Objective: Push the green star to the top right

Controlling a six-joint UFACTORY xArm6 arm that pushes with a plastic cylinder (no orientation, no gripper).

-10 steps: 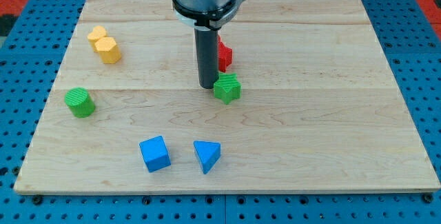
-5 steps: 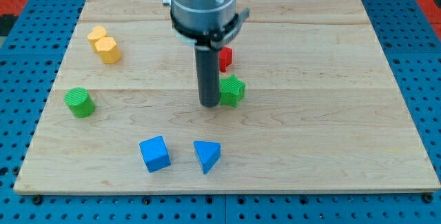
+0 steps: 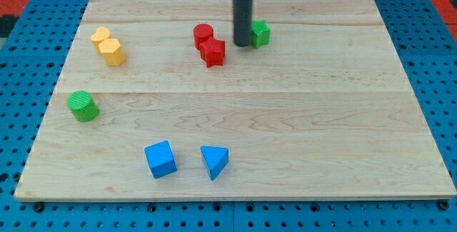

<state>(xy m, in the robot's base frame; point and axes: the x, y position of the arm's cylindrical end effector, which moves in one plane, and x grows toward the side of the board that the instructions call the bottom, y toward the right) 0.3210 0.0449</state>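
The green star (image 3: pixel 260 33) sits on the wooden board (image 3: pixel 321 111) in the upper middle, a little right of centre. My tip (image 3: pixel 242 44) stands right against the star's left side and partly hides it. The dark rod rises from there out of the view's top. A red star (image 3: pixel 213 51) and a red cylinder (image 3: pixel 203 35) lie just left of my tip.
Two yellow blocks (image 3: pixel 108 46) sit at the upper left. A green cylinder (image 3: pixel 83 106) is at the left edge. A blue cube (image 3: pixel 160 159) and a blue triangle (image 3: pixel 214 161) lie near the view's bottom.
The green star has moved up and slightly right, from the board's middle to the upper part. My tip moved up with it, staying on its left. The red blocks are now uncovered.
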